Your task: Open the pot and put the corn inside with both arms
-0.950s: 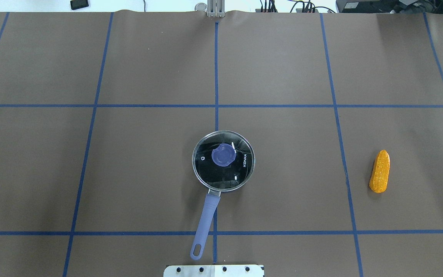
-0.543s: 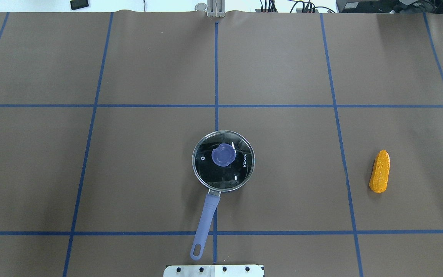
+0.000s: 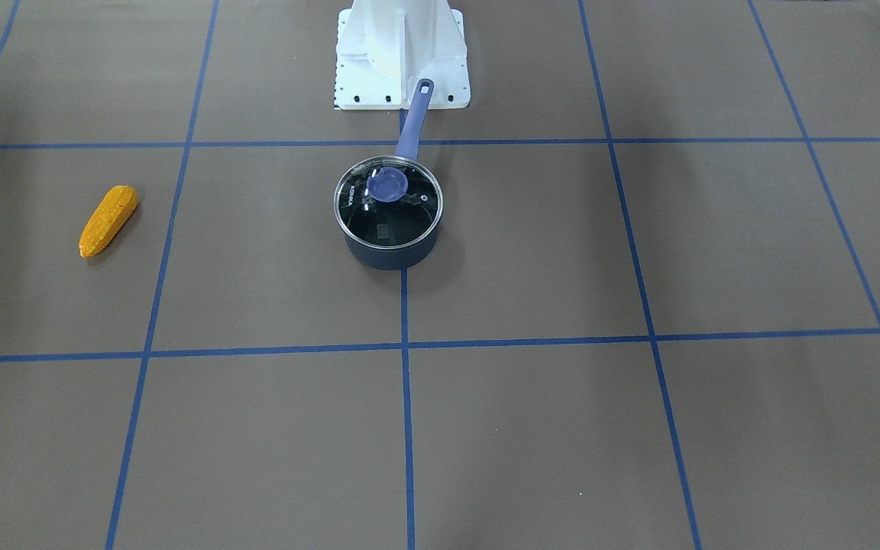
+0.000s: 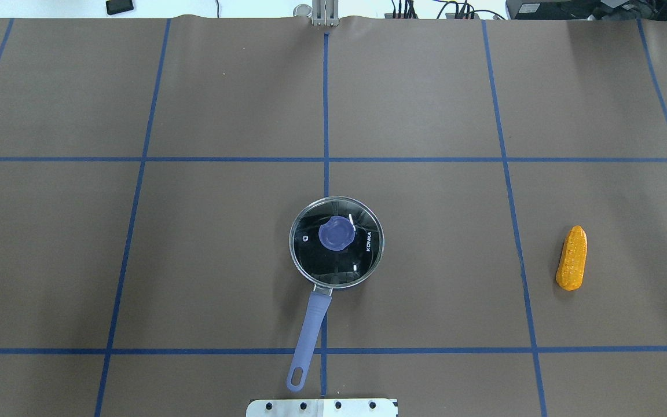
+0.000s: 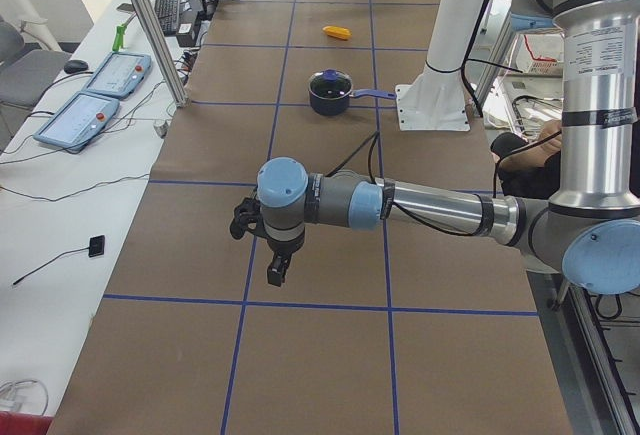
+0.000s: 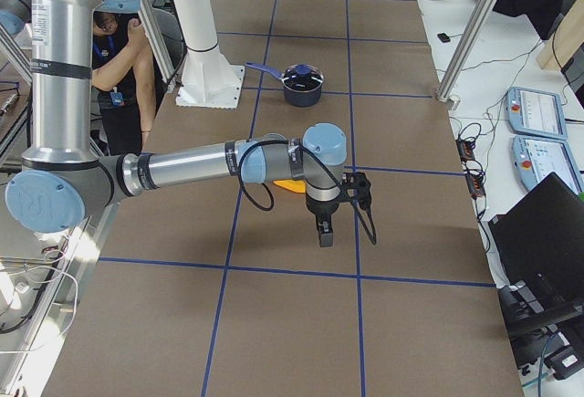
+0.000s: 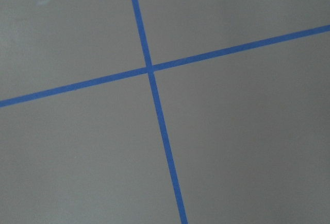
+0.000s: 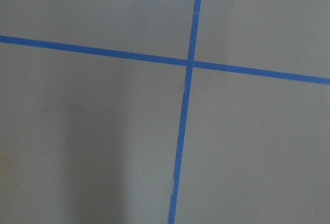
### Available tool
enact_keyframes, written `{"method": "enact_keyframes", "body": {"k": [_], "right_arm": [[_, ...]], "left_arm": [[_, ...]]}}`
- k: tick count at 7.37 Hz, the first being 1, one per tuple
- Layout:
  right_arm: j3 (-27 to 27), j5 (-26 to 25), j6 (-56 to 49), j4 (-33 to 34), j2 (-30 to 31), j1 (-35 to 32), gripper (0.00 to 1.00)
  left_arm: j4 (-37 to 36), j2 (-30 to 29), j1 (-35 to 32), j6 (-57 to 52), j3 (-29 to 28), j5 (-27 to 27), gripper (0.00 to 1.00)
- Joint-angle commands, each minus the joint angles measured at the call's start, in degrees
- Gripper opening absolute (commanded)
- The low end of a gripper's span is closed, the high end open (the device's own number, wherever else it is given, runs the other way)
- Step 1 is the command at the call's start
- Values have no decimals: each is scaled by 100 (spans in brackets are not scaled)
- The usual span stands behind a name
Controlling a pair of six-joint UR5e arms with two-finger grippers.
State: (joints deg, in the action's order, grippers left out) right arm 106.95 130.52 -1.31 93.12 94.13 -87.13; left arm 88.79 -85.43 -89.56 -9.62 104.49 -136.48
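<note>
The dark navy pot (image 3: 390,256) stands mid-table with its glass lid (image 4: 362,260) on and a lavender knob (image 4: 336,234) on top. Its long handle (image 4: 310,324) points toward the robot base. The orange-yellow corn (image 4: 572,258) lies on the mat far to the pot's right in the top view, and to its left in the front view (image 3: 108,221). The arms show only in the side views. The left gripper (image 5: 278,273) hangs over the mat far from the pot, and so does the right gripper (image 6: 324,233). I cannot tell whether either is open or shut. Both wrist views show only mat and tape.
The brown mat carries a grid of blue tape lines (image 4: 326,116). The white base plinth (image 3: 400,53) stands just behind the handle's end. Side benches hold control pendants (image 5: 95,95) and a laptop (image 6: 538,233). A person (image 6: 123,59) stands beside the robot.
</note>
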Motion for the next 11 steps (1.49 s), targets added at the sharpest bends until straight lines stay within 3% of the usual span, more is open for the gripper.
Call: {"method": "enact_keyframes", "body": {"k": [1, 4, 5, 7, 8, 10, 11], "right_arm": [[-103, 8, 52, -1184, -202, 21, 100], [-200, 316, 34, -1770, -166, 29, 100], [-192, 377, 304, -1928, -184, 82, 100], [-192, 342, 1339, -2060, -210, 642, 100], [-192, 316, 1509, -2105, -219, 801, 100], [-192, 316, 1511, -2105, -219, 864, 100], [-192, 307, 1511, -2105, -219, 864, 100]], "left_arm": [[888, -350, 17, 21, 12, 33, 98], [1254, -255, 18, 4, -52, -511, 98], [1742, -229, 52, 343, 97, -650, 98], [1931, -474, 1136, 2515, 491, -714, 98], [1932, -710, 1534, 3570, 729, -565, 99], [1792, -1306, 2884, 5620, 1029, 748, 99], [1182, -1928, 3492, 6168, 1039, 1094, 98]]}}
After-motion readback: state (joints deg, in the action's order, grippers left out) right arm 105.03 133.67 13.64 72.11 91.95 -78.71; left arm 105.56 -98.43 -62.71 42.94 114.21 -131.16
